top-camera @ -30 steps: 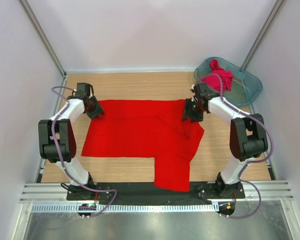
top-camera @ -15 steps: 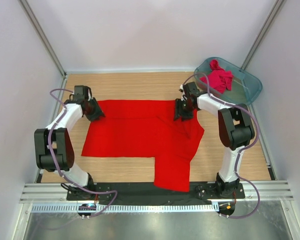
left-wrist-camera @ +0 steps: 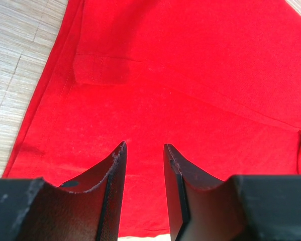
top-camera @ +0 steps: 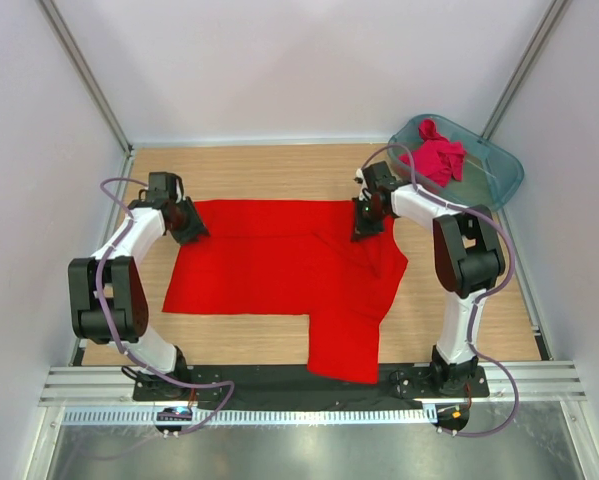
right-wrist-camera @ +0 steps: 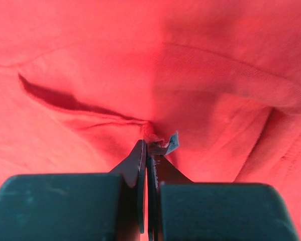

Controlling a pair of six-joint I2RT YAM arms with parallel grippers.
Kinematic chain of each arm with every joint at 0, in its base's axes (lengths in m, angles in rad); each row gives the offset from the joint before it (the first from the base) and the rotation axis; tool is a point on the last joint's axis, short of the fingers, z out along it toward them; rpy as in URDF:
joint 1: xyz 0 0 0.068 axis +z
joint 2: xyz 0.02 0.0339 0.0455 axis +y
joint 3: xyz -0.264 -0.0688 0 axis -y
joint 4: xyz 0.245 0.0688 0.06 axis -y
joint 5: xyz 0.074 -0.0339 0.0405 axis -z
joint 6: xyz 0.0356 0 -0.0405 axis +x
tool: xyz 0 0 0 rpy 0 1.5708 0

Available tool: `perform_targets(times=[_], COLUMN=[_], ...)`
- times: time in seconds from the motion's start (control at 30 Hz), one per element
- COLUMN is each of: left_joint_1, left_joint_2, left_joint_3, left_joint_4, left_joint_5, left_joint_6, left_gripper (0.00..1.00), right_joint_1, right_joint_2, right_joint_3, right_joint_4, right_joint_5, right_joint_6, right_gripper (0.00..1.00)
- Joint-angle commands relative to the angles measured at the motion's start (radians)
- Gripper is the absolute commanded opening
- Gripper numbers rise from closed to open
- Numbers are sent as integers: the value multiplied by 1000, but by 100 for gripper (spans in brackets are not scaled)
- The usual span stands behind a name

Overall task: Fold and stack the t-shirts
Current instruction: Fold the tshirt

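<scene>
The bright red t-shirt [top-camera: 279, 262] lies spread on the wooden table, one part hanging toward the near edge. My left gripper [top-camera: 192, 229] rests at the shirt's far left corner. In the left wrist view its jaws [left-wrist-camera: 144, 146] stand apart over the red cloth [left-wrist-camera: 190, 75], with nothing pinched between them. My right gripper [top-camera: 365, 224] sits at the shirt's far right edge. It [right-wrist-camera: 149, 143] is shut on a bunched fold of red cloth [right-wrist-camera: 115, 65] beside a small pale label [right-wrist-camera: 173, 141]. The crimson-pink t-shirt [top-camera: 435, 158] lies crumpled in the tub.
The translucent teal tub [top-camera: 501, 170] stands at the far right corner of the table. Bare wood [top-camera: 279, 170] shows behind the shirt, and more of it [top-camera: 459, 320] to the right. White walls and metal posts enclose the table.
My right gripper moved left onto the shirt's far edge and closed on the cloth. The left gripper shifted slightly along the far left corner.
</scene>
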Motion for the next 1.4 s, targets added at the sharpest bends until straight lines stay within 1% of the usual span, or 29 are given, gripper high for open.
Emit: perform_targets(times=[0.0,0.07,0.13,0.2,0.23,0.33,0.37,0.43,0.47,0.5,0.57,0.6,0.67,0.7,0.73,0.8,0.83,0.93,1.07,1.17,1.2,1.27,1.3,1.37], left_joint_1=[-1,0,0,-1,0,0,0,-1,-1,-1,-1,0,0,-1,-1,0,0,0,-1,0,-1,-1,-1,0], left_joint_2=[-37,-39,-39,-42,-45,-53,-56,-56,-60,-62,-73,-74,-73,-70,-68,-65,-63,-53,-27,-7,-8,-33,-43,-65], left_joint_3=[20,25,25,23,20,11,10,10,11,11,8,6,6,9,14,23,31,57,104,129,129,105,70,51], left_joint_4=[-9,-12,-14,-18,-18,-18,-20,-21,-22,-26,-26,-28,-29,-29,-32,-34,-35,-46,-67,-89,-106,-103,-85,-77], left_joint_5=[-1,-6,-14,-20,-24,-27,-24,-24,-23,-23,-27,-27,-23,-14,-12,-8,-9,-32,-66,-83,-83,-75,-77,-102], left_joint_6=[20,22,23,28,30,31,28,28,31,31,39,39,39,39,36,37,39,59,95,122,123,128,132,154], left_gripper=[37,37,37,36,36,37,37,37,37,37,37,37,38,38,38,38,38,39,41,41,41,42,42,43], right_joint_1=[35,58,98,124,156,195,210,206,190,179,132,115,86,58,49,9,-9,-78,-140,-149,-150,-150,-150,-150], right_joint_2=[-71,-104,-124,-137,-140,-132,-127,-146,-166,-222,-265,-297,-308,-305,-290,-270,-249,-215,-135,-66,-51,-20,-11,10], right_joint_3=[48,36,8,-20,-49,-99,-110,-121,-129,-136,-156,-164,-162,-156,-130,-100,-77,-52,9,71,97,106,108,114], right_joint_4=[-65,-98,-116,-107,-98,-41,-29,-47,-62,-60,-34,-18,6,2,-4,-20,-18,35,75,85,86,110,130,181], right_joint_5=[-62,-130,-177,-225,-254,-421,-509,-524,-491,-443,-408,-357,-288,-239,-143,-57,15,120,175,203,241,280,289,287], right_joint_6=[6,49,65,77,85,131,138,117,105,91,86,94,118,123,128,140,145,178,180,168,157,149,143,132], right_gripper=[2,2,5,6,6,9,14,23,30,34,36,43,51,57,57,58,58,57,57,57,57,57,57,57])
